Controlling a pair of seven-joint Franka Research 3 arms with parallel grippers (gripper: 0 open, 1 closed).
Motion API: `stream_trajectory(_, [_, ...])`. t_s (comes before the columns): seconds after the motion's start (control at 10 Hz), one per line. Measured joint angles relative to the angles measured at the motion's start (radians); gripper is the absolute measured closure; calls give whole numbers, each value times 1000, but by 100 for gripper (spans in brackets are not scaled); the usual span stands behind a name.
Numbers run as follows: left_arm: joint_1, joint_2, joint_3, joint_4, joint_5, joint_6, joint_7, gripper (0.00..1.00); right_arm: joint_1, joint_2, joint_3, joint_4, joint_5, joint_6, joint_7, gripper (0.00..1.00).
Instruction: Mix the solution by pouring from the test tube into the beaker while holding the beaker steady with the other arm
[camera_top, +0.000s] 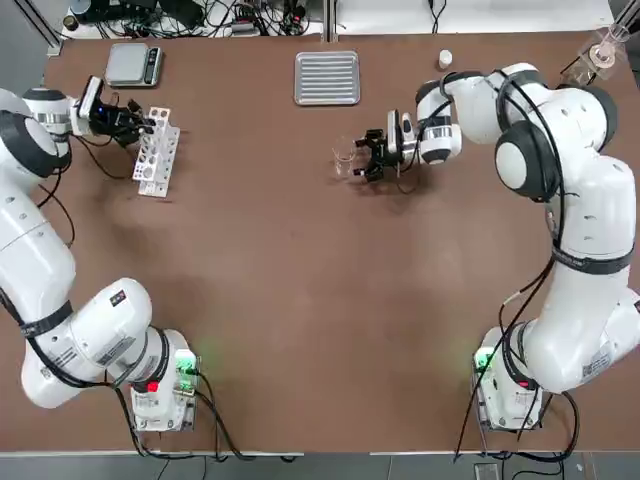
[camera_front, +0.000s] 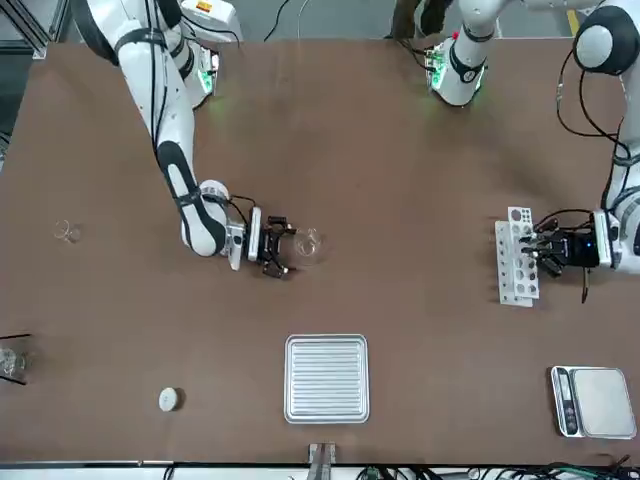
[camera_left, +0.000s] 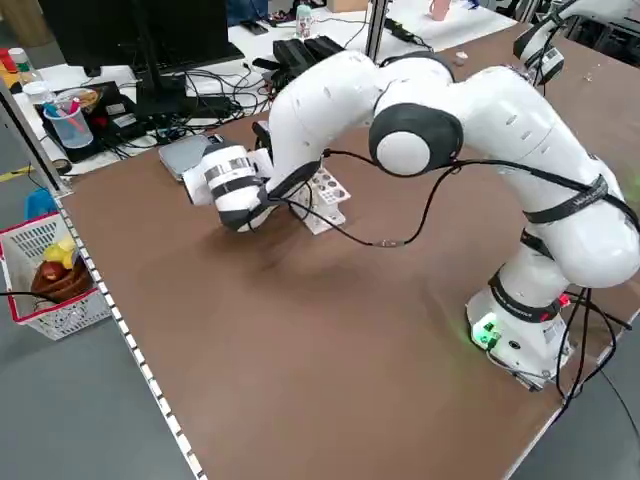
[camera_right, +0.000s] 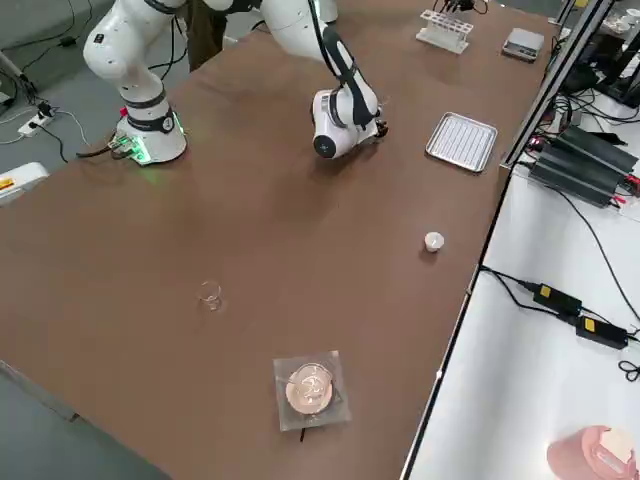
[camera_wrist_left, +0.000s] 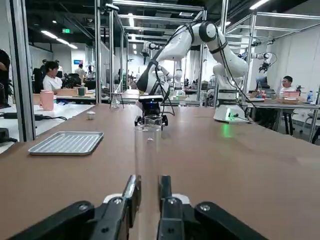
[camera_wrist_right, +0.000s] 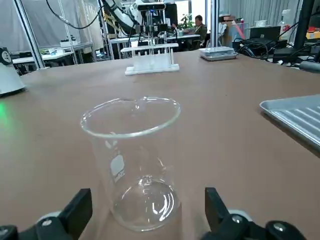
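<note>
1 slim clear glass test tube (camera_wrist_left: 148, 160) is clamped in the left black gripper (camera_wrist_left: 149, 181), beside 1 white rack with round holes (camera_top: 157, 152). 1 clear glass beaker (camera_wrist_right: 137, 165) stands upright on the brown bench (camera_top: 330, 300), the right black gripper's (camera_wrist_right: 149, 192) 2 fingers apart. 1 ribbed metal tray (camera_top: 327, 78) lies flat.

The top view looks straight down from overhead; the front view faces the robot across the table (camera_front: 420, 300), and both share the tray (camera_front: 326, 379). Each wrist view looks low across it.
</note>
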Motion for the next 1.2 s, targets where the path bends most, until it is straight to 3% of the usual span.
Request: stream_trajectory(1.2, [0, -48, -2, -3, 2, -25, -11, 78, 47, 0, 0, -15, 1, 0, -5, 0])
